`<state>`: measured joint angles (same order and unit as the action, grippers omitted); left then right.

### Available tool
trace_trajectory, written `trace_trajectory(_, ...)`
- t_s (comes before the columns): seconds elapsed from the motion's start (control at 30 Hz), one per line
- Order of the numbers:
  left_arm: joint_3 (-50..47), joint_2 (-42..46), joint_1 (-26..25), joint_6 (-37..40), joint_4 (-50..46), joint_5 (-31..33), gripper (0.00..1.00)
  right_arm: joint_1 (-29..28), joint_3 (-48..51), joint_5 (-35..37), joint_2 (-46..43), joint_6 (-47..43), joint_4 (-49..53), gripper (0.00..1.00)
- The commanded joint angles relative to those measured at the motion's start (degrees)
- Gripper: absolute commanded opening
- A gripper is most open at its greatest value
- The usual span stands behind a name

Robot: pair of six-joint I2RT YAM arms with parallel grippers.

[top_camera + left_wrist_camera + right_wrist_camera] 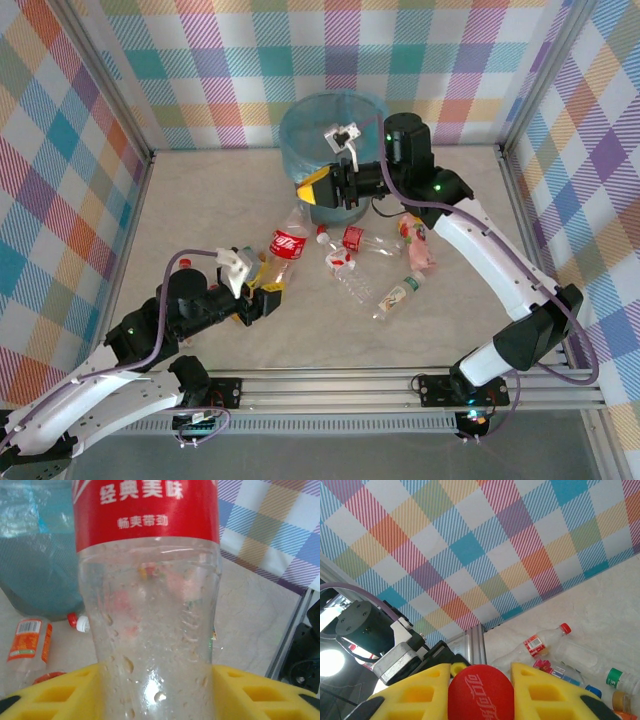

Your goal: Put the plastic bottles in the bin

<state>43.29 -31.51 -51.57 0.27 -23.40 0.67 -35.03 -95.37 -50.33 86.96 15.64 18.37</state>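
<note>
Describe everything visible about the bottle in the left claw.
The clear plastic bottle with a red label shows white Chinese characters on that label and droplets clinging inside its see-through wall; it looks empty. Its unlabelled part sits between the left claw's yellow fingers, touching both, and its labelled end points away from the claw.

Your rig's hardware, itemised.

- Your left arm [75, 408]: glossy white shell links between matte black cylindrical joint housings, with a thin purple cable [200, 254] running outside the links.
- Your right arm [482, 243]: the same white shells and black housings, its own purple cable [592, 345], and small green indicator lights [436, 187] on the joints.
- Wrists: you have a white bracket-mounted camera block [238, 267] on each.
- Jaws, both arms: bright yellow moulded plastic with rectangular recessed pockets, dark at the outer corners.
- Feet: a black base plate [218, 386] under each arm.
</note>
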Motion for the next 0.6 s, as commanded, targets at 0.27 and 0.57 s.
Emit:
trace_trajectory(0.27, 1.98, 6.03, -0.29, 1.30, 0.58, 8.61, 1.00, 0.05, -20.09, 15.69, 2.87, -6.24, 10.35, 0.04)
trace_trajectory(0.57, 8.71, 2.54, -0.33, -4.57, -4.21, 20.52, 0.99, 1.48, -41.63, 40.32, 11.75, -18.25, 13.73, 0.00)
